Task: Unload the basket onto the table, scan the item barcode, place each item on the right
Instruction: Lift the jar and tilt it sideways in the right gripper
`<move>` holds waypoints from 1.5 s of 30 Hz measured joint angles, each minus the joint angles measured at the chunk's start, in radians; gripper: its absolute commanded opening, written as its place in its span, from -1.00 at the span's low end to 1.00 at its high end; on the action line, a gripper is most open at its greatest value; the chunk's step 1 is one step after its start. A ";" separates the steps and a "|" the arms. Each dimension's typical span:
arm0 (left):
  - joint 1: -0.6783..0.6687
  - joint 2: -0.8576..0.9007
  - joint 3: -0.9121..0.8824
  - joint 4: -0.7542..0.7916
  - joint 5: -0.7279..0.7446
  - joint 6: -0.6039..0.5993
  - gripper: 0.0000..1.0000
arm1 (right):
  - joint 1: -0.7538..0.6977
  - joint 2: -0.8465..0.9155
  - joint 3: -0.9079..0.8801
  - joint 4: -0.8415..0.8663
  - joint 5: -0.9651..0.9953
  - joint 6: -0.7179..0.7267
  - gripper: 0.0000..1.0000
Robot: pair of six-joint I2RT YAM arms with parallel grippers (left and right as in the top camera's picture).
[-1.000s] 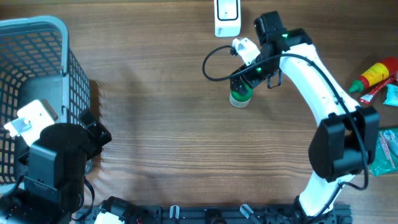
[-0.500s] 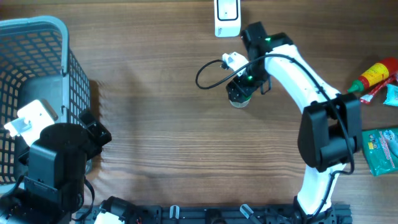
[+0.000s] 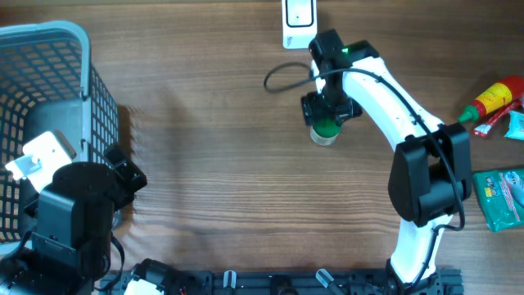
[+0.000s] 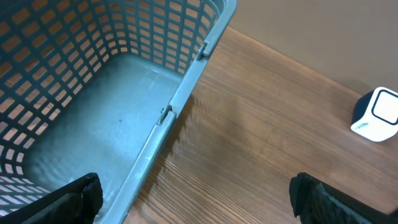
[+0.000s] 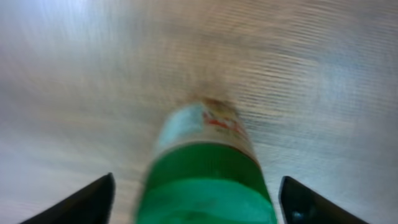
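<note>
Right now the right gripper (image 5: 199,198) hangs with its jaws wide apart, one finger (image 5: 87,199) in each lower corner of the wrist view, and nothing is clamped. Between them sits the bottle (image 5: 205,155), green cap towards the camera, a gap showing on both sides. That view is badly blurred, so contact can't be ruled out.

Here's the danger: the bottle looks to be standing upright on the table (image 3: 213,164), and an off-centre close would let one finger strike first and tip it or send it rolling. A pinch only on the smooth cap could slip once it lifts. And the label may end up turned away from the scanner (image 3: 299,20), so no read.

From overhead, the bottle is in the upper middle of the frame, right under the gripper, with the scanner near it at the top edge. Lower left, the left gripper (image 4: 193,199) idles spread wide over the basket (image 4: 180,99).
</note>
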 measured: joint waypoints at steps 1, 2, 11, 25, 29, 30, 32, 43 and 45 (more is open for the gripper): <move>0.000 0.000 0.000 0.000 0.000 0.000 1.00 | 0.000 0.000 0.009 0.016 -0.015 0.107 1.00; 0.000 0.000 0.000 0.000 0.000 0.000 1.00 | 0.000 0.000 0.012 0.037 -0.031 0.183 0.99; 0.000 0.000 0.000 0.000 0.000 0.000 1.00 | -0.002 -0.031 0.051 0.010 0.032 0.296 0.99; 0.000 0.000 0.000 0.000 0.000 0.000 1.00 | -0.001 -0.057 -0.073 0.040 -0.082 -0.425 0.99; 0.000 0.000 0.000 0.000 0.000 0.000 1.00 | 0.010 -0.038 -0.129 0.092 -0.081 -0.393 0.91; 0.000 0.000 0.000 0.000 0.000 0.000 1.00 | 0.018 -0.024 -0.136 0.099 -0.080 -0.372 0.88; 0.000 0.000 0.000 0.000 0.000 0.000 1.00 | 0.033 0.003 -0.140 0.108 -0.071 -0.342 0.73; 0.000 0.000 0.000 0.000 0.000 0.000 1.00 | 0.058 0.092 -0.080 -0.048 0.020 -0.089 0.21; 0.000 0.000 0.000 0.000 0.000 0.000 1.00 | 0.058 0.104 0.013 -0.166 -0.006 0.035 0.22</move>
